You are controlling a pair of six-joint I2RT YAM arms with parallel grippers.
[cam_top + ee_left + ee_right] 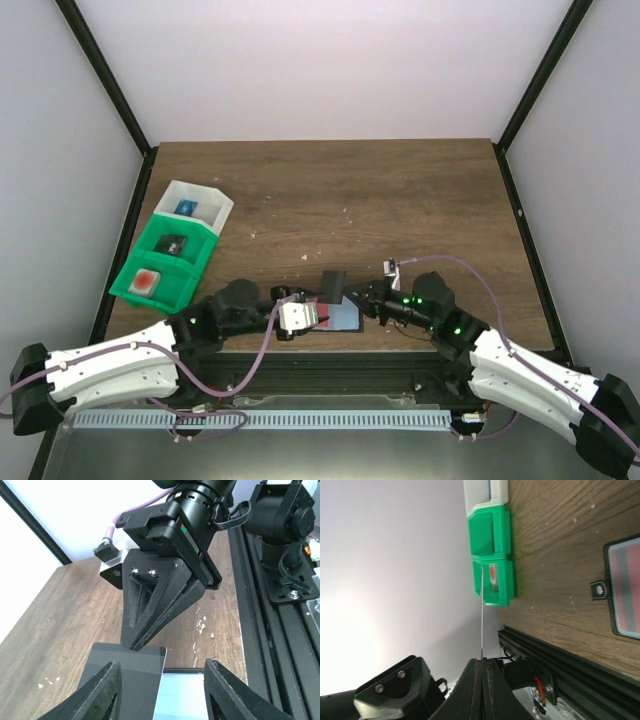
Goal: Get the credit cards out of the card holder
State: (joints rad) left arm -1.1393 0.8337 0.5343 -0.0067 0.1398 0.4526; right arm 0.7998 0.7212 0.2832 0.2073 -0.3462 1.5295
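1. Currently the card holder [345,316] lies open on the table [400,200] by its near edge, between the two arms. The green bins [165,262] sit well apart, to the left.
2. Right gripper [131,646]: jaws together, pinching a thin dark panel [125,672] by its far edge. This is a card, already out of the holder and held up in the air.
3. Left gripper [161,670]: jaws apart, straddling the panel and the pale pocket, nothing gripped. It is likely lining up on a card.
4. The reddish card [626,587] sits in its pocket, not yet out.
5. Risk: thin edges slip easily, and the holder may drag along.
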